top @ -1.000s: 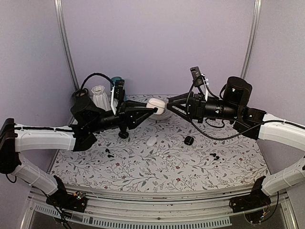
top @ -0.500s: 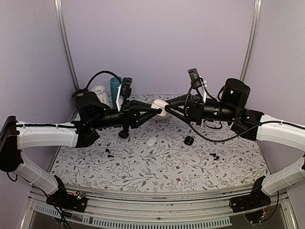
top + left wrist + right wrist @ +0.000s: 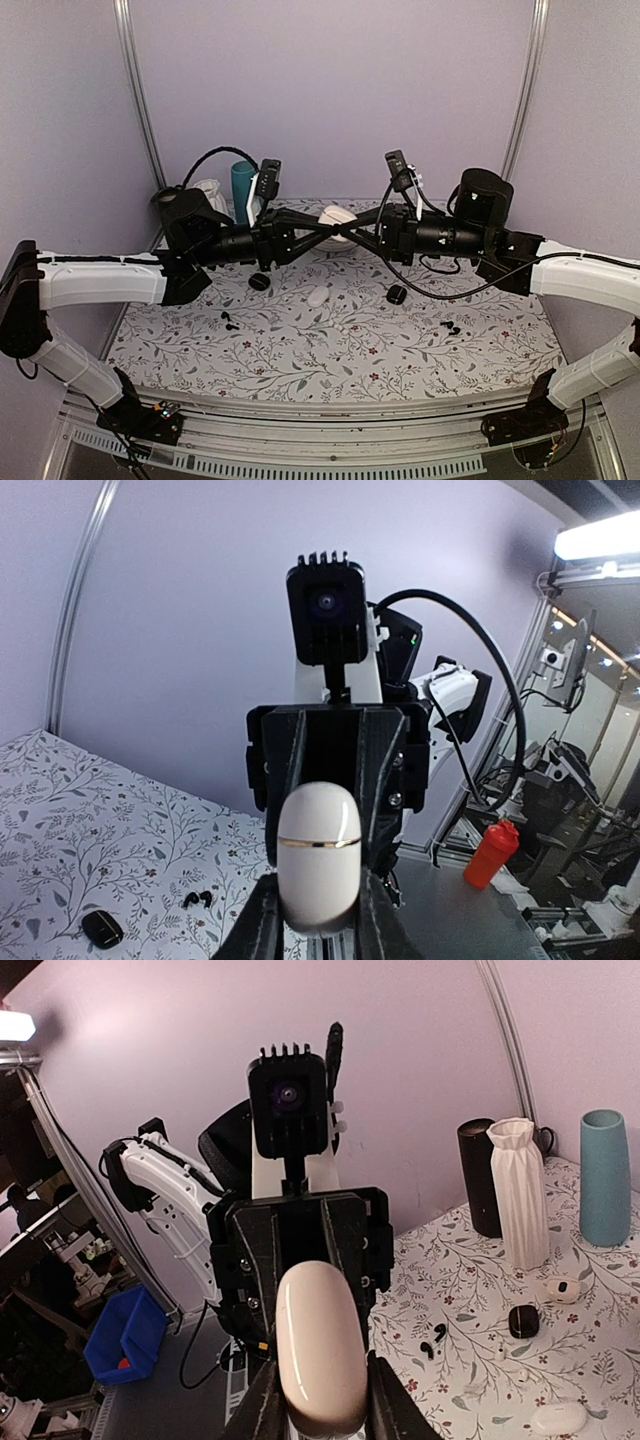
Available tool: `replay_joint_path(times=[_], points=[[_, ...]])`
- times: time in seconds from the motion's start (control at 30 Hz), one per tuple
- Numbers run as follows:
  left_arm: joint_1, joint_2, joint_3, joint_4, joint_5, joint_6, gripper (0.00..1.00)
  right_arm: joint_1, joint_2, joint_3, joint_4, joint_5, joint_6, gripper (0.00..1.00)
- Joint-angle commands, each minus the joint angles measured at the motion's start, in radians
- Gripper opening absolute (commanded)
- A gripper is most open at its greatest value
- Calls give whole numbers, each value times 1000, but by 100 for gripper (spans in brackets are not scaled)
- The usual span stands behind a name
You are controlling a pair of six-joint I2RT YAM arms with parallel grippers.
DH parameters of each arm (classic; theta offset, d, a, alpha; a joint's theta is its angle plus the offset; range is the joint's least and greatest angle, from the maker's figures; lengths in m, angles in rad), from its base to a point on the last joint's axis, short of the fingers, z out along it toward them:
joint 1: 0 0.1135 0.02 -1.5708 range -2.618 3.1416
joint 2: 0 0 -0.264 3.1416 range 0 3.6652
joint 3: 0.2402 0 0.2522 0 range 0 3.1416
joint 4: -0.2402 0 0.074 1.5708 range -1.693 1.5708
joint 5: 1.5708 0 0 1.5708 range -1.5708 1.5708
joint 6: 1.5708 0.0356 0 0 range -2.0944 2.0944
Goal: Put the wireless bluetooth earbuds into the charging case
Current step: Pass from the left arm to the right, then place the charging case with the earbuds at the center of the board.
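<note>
Earbuds of black colour (image 3: 229,320) lie nearest on the flowered table (image 3: 300,370), with a second black pair (image 3: 452,327) toward the right. A little farther rest a white oval pebble (image 3: 318,296) and a round black case (image 3: 397,294). The wireless bluetooth earbuds are too small for me to find surely among the print.

Above the middle of the table, well off its surface, the charging case (image 3: 336,217) hangs between both arms. The left gripper (image 3: 318,892) pinches one end of it and the right gripper (image 3: 322,1382) pinches the opposite end, fingers pressed on the shell at each side.

In the last second the right arm has sunk a little, both arms have pushed closer together, and the case has gone a bit farther back. Its seam shows closed in the left wrist view. So I judge that the lid must be opened first, and that no earbud is picked up yet.

Far behind stand a white vase (image 3: 207,192) and a teal vase (image 3: 241,180).
</note>
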Motion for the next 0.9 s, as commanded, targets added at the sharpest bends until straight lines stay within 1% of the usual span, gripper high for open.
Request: replay_joint_path(times=[0.0, 0.03, 0.13, 0.17, 0.2, 0.23, 0.37, 0.43, 0.5, 0.53, 0.57, 0.6, 0.63, 0.87], points=[[20, 8, 29, -2, 1, -20, 0, 7, -12, 2, 22, 24, -3, 21], [21, 10, 29, -4, 1, -21, 0, 6, -14, 1, 26, 25, 1, 15], [23, 15, 29, -9, 0, -25, 0, 7, -12, 1, 31, 25, 12, 6], [24, 16, 29, -11, -1, -28, 1, 6, -11, 0, 32, 26, 15, 5], [25, 18, 29, -12, -4, -31, 3, 7, -12, -4, 36, 28, 20, 4], [26, 20, 29, -12, -7, -33, 8, 6, -14, -6, 39, 31, 26, 4], [36, 13, 27, -60, -56, -20, 42, 3, -20, -13, 39, 54, 44, 4], [40, 7, 17, -75, -82, -1, 55, -16, -28, -27, 38, 66, 58, 4], [48, -1, 2, -95, -117, 19, 64, -46, -39, -48, 34, 91, 70, 4], [52, -6, -6, -99, -132, 27, 73, -61, -44, -56, 31, 97, 78, 4], [58, -11, -13, -107, -147, 35, 79, -78, -50, -65, 26, 100, 84, 4], [62, -17, -19, -117, -164, 41, 93, -94, -55, -72, 18, 110, 87, 4], [65, -25, -24, -132, -184, 54, 96, -109, -59, -80, 5, 121, 90, 4], [87, -75, -37, -251, -293, 113, 96, -253, -77, -139, -72, 158, 116, 4]])
